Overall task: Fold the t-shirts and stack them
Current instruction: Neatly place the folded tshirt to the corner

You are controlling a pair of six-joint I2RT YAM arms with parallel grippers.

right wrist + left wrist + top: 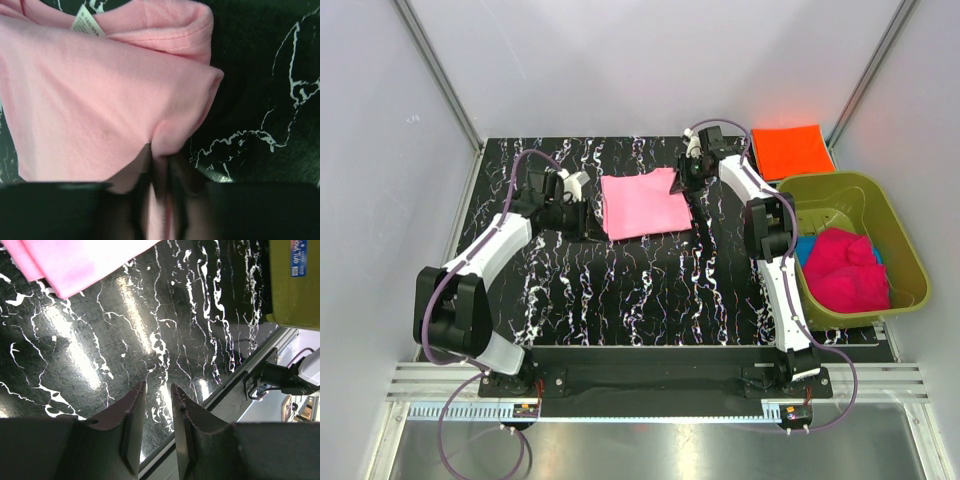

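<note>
The right pincer [692,172] is pinching the light pink t-shirt [645,203] at its far right corner. In the right wrist view the cloth [100,100] puckers into a ridge that runs down between the two dark fingers [137,172], and the rest of the shirt spreads out ahead of that pincer [160,167] and to one side. A white label [87,25] shows at the shirt's far edge. The shirt lies folded flat on the black marbled table [620,290], between the two pincers.

The left pincer [570,190] sits just beside the shirt's left edge. Its fingers stand a narrow gap apart, with nothing between them. In the left wrist view only bare table shows beyond the tips of this pincer [157,387], and a pink edge [75,262] lies further ahead.

The bright orange t-shirt [792,150] lies folded flat to the right of the right pincer, apart from it. The olive-green tub [910,260] stands on the right, well back from that pincer toward the arm's base. It holds the crumpled magenta t-shirt [845,268], with the blue t-shirt [807,248] showing at the magenta one's left edge.
</note>
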